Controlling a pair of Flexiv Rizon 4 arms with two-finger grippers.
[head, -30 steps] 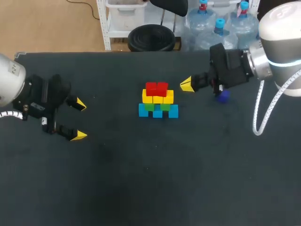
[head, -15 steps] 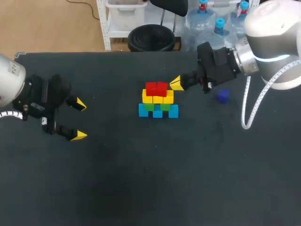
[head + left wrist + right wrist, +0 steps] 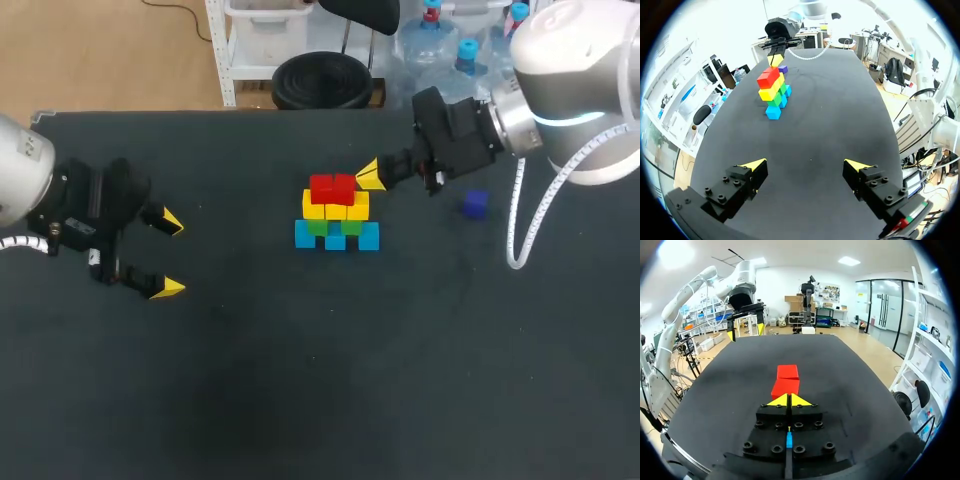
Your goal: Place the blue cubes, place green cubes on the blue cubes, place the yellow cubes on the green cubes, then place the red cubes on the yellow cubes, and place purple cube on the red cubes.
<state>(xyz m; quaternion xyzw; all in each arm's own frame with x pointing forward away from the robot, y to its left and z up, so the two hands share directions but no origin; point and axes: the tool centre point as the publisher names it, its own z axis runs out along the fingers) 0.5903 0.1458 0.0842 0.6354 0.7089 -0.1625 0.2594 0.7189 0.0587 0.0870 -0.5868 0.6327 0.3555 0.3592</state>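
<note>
A cube stack stands mid-table: blue cubes at the base, green cubes on them, yellow cubes above, two red cubes on top. My right gripper is shut and empty, its tips right beside the red cubes on their right end. The purple cube lies on the table right of the stack, below the right arm. My left gripper hangs open and empty at the table's left, far from the stack, with the purple cube beyond it.
The black table carries nothing besides the stack and the purple cube. My right arm reaches in from the upper right over the table's far side.
My right gripper has moved left, away from the purple cube, until its shut tips stand at the red cubes. The purple cube is now uncovered. The left arm has not moved.
</note>
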